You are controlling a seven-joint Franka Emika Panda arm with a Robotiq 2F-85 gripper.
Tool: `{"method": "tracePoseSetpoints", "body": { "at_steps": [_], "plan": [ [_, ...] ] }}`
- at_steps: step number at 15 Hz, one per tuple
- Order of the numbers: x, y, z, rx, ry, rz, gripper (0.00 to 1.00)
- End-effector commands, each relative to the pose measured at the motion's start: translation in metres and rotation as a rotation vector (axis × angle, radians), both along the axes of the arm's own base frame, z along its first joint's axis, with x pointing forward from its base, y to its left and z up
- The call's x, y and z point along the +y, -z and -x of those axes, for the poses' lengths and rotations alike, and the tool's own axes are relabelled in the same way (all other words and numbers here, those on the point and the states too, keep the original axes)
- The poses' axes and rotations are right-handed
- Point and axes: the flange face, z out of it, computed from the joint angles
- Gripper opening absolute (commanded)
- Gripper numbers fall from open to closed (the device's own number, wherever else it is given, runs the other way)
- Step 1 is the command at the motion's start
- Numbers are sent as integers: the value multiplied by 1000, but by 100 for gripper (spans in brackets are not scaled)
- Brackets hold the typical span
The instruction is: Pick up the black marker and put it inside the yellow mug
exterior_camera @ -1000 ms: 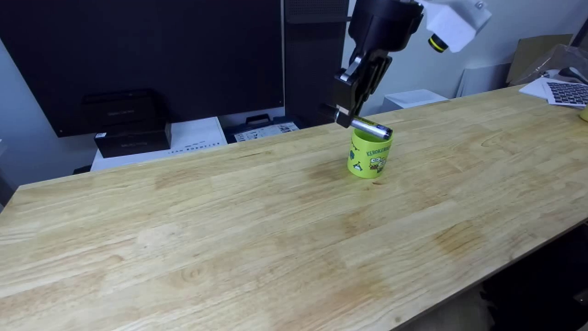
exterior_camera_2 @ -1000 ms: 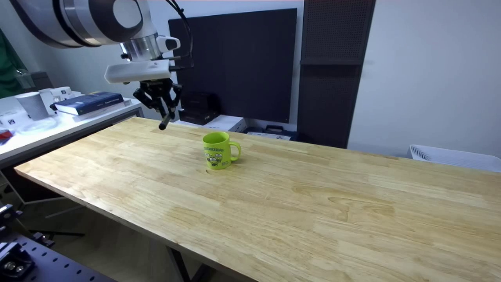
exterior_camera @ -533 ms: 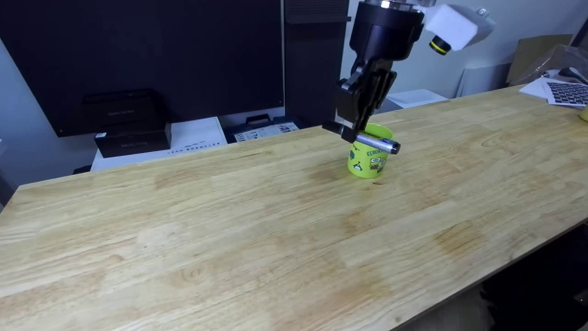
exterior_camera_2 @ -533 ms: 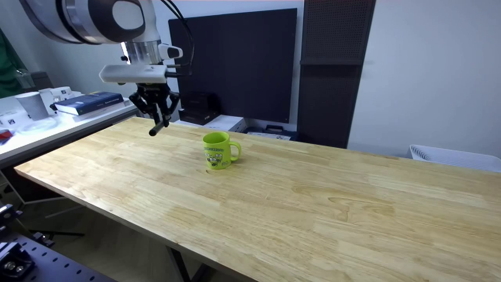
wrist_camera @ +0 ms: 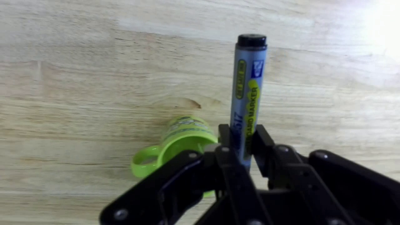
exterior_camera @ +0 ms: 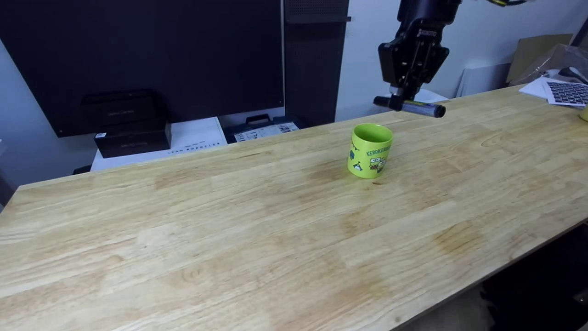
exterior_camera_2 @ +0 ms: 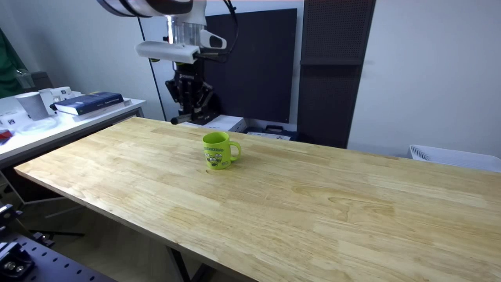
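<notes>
Jaws grip a marker [exterior_camera: 419, 108] above the wooden desk [exterior_camera: 229, 239], upper right in an exterior view, while a mug [exterior_camera: 368, 158] stands upright right of center.

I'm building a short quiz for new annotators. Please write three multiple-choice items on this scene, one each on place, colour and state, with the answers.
1. Where is the mug?
A) On the wooden table
B) Under the wooden table
C) Held in the air

2. What colour is the mug?
A) Red
B) White
C) Yellow-green

3. What state is the marker in?
A) Lying loose
B) Gripped
C) Inside the mug

1 A: both exterior views show it standing there.
2 C: that colour shows in every view.
3 B: the wrist view shows the gripper shut on its barrel, and both exterior views show it in the air.
</notes>
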Motion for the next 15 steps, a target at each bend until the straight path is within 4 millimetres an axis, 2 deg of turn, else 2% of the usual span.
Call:
{"method": "tracePoseSetpoints", "body": {
  "at_steps": [1, 4, 9, 10, 14, 15],
  "plan": [
    [-32, -21, -14, 42, 176, -18, 5],
    [-27, -21, -20, 66, 202, -90, 5],
    [-5, -5, -29, 144, 209, -132, 5],
    [-11, -7, -16, 119, 173, -117, 22],
    [-7, 1, -22, 133, 178, -126, 22],
    [-7, 0, -23, 132, 178, -126, 5]
  ]
}}
